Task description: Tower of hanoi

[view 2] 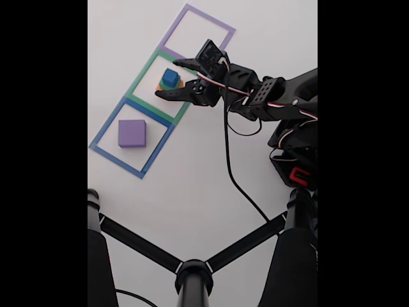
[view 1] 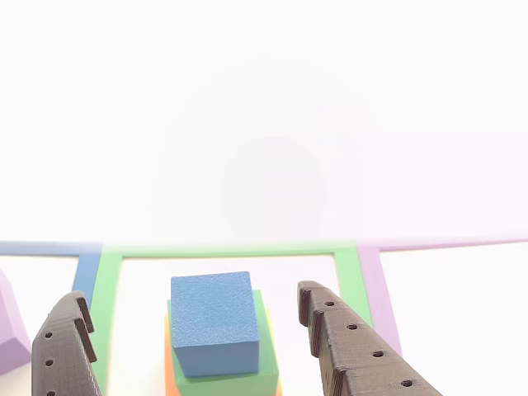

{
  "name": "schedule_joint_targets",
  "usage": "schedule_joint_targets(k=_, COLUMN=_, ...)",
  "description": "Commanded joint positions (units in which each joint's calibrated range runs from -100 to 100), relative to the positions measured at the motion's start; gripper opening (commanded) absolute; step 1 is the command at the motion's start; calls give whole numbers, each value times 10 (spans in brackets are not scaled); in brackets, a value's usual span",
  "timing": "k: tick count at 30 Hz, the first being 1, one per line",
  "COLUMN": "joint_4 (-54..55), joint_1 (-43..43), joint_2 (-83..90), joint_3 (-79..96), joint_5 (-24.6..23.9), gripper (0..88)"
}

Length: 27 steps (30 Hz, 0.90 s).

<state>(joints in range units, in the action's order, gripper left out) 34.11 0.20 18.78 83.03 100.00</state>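
Bench [view 2: 192,192]: plain white, seen from above in the fixed view, with a black Y-shaped stand [view 2: 192,268] at 6 o'clock.
Taped outlines: three squares in a slanted row, blue outline [view 2: 102,131] at 8 o'clock, green outline [view 2: 142,75] in the middle, purple outline [view 2: 211,19] at 12 o'clock.
Purple block [view 2: 131,133]: lies flat inside the blue outline, well apart from the other blocks.
Stack: inside the green outline, the blue cube [view 2: 170,77] on top, a sliver of the green cube [view 2: 165,86] under it, and the orange block [view 2: 179,83] peeking out below.
Arm [view 2: 275,99]: reaches in from 3 o'clock, a black cable [view 2: 230,160] hanging off it.
Claw [view 2: 166,78]: spread wide, one finger at 12 o'clock of the stack and the other at 6 o'clock, the blue cube between them; whether it touches I cannot tell.

Other view, from the claw: the bench is washed out bright white across the top half.
Claw [view 1: 192,305]: dark fingers stand apart at 7 and 5 o'clock, holding nothing.
Blue cube [view 1: 213,322]: sits between the fingers, clear of both.
Green cube [view 1: 266,363]: directly under it, wider.
Orange block [view 1: 169,371]: thin edge showing at the bottom.
Purple block [view 1: 10,330]: at 8 o'clock, cut by the frame.
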Motion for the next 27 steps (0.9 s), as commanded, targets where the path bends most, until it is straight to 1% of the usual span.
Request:
schedule_joint_targets(k=1, joint_4=30, joint_1=9, joint_2=-11, joint_3=-9, joint_5=0, gripper=256)
schedule_joint_targets(k=11, joint_4=32, joint_1=15, joint_2=-20, joint_3=-11, joint_5=0, gripper=211)
schedule_joint_targets(k=27, joint_4=32, joint_1=24, joint_2=-23, joint_3=-13, joint_5=0, gripper=85)
